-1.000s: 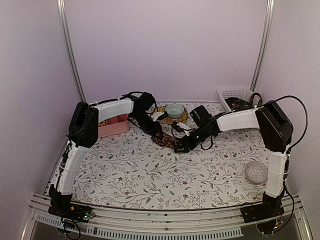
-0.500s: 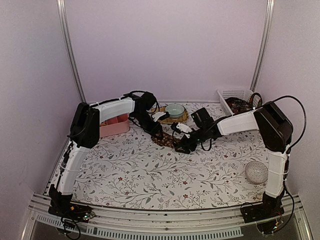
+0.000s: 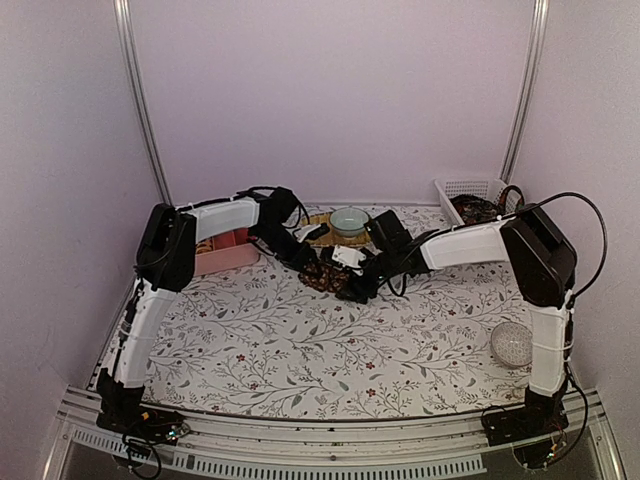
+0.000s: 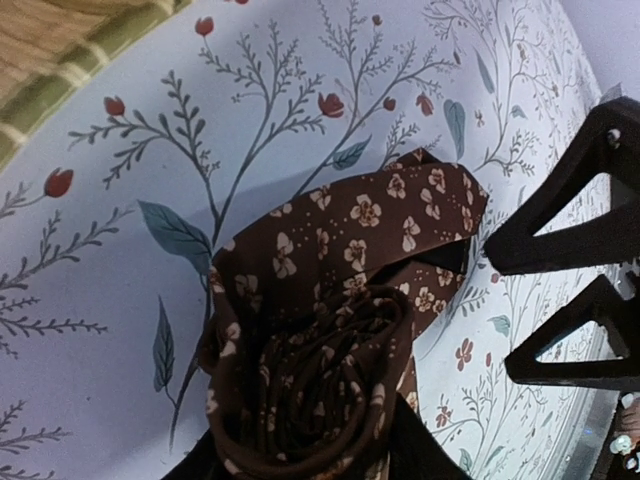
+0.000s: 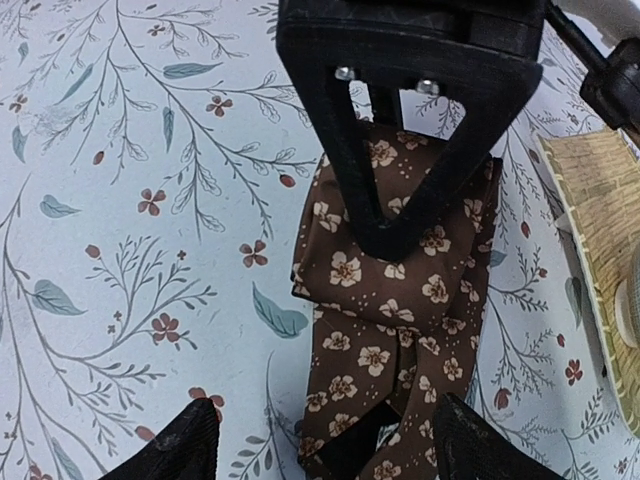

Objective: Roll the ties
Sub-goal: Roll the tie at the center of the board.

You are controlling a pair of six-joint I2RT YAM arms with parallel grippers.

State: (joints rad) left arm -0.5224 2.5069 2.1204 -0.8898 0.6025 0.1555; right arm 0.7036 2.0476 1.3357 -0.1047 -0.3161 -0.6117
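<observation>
A dark brown tie with cream flowers (image 3: 326, 276) lies on the flowered tablecloth behind the table's middle. In the left wrist view its rolled part (image 4: 305, 385) sits between the black fingers of my left gripper (image 4: 310, 462), which is part open around it; a folded flap (image 4: 380, 220) spreads beyond the roll. My right gripper (image 5: 330, 450) is open, its fingertips (image 5: 175, 445) straddling the flat loose end of the tie (image 5: 385, 330) without touching it. The two grippers face each other closely across the tie, the left (image 3: 305, 262) and the right (image 3: 353, 283).
A pink box (image 3: 226, 250) stands at the back left. A green bowl (image 3: 348, 220) sits on a woven mat (image 3: 318, 222) just behind the grippers. A white basket (image 3: 468, 190) holding dark cloth is at the back right. A pale speckled bowl (image 3: 513, 343) lies near the right arm's base.
My right gripper has opened wider and slid left toward the left gripper, its jaws now wide around the tie's loose end. The left gripper kept its hold on the roll.
</observation>
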